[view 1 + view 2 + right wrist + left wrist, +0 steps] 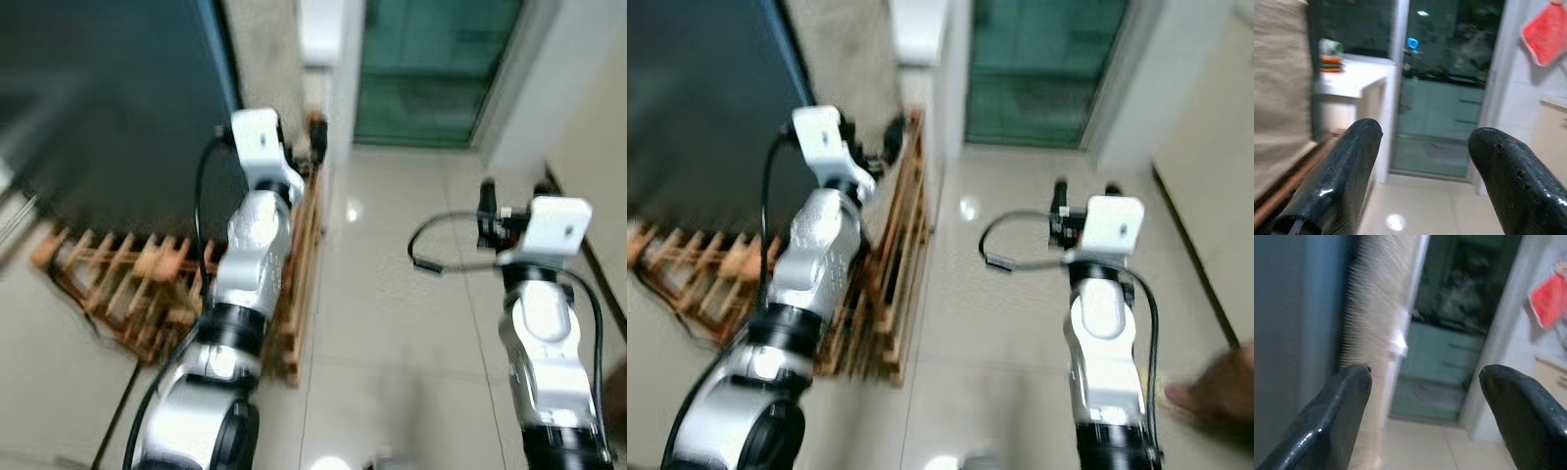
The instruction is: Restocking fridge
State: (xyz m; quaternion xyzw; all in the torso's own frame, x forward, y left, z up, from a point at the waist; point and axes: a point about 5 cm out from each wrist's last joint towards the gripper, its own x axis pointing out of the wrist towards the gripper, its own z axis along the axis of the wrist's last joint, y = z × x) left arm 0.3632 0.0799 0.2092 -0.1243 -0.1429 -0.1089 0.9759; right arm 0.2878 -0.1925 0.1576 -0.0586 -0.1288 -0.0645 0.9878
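A robot is heading down a tiled hallway, its left gripper (1422,396) and right gripper (1422,161) both gaping wide and carrying nothing. Slowing would be steadying the blurred view (a wooden rack (147,284) is standing close by). The fridge is looking like the dark panel (108,98) at left, though that is uncertain.

Tall dark blue-grey fridge (108,108) with a smooth flat front, door shut, upright at the robot's left, just beside a beige cloth cover, behind a wooden rack on the floor
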